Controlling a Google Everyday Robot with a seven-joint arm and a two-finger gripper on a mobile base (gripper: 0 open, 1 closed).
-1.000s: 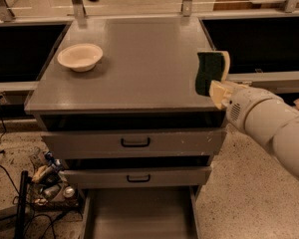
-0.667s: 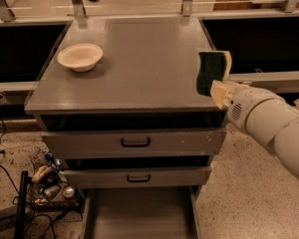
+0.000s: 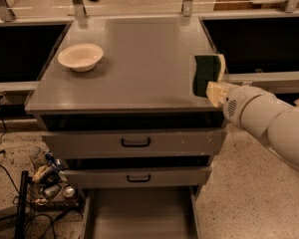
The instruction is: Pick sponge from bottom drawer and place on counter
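The dark green sponge (image 3: 207, 73) with a paler edge is held upright in my gripper (image 3: 214, 89) at the right edge of the grey counter (image 3: 139, 63), just above its surface. The gripper's cream fingers (image 3: 218, 91) clamp the sponge's lower right side. My white arm reaches in from the right. The bottom drawer (image 3: 139, 213) stands pulled open at the bottom of the view, and its grey floor shows nothing on it.
A cream bowl (image 3: 80, 57) sits on the counter's left side. Two grey drawers with black handles (image 3: 135, 142) are below the counter. Cables and clutter (image 3: 45, 183) lie on the floor at left. Dark recessed bays flank the cabinet.
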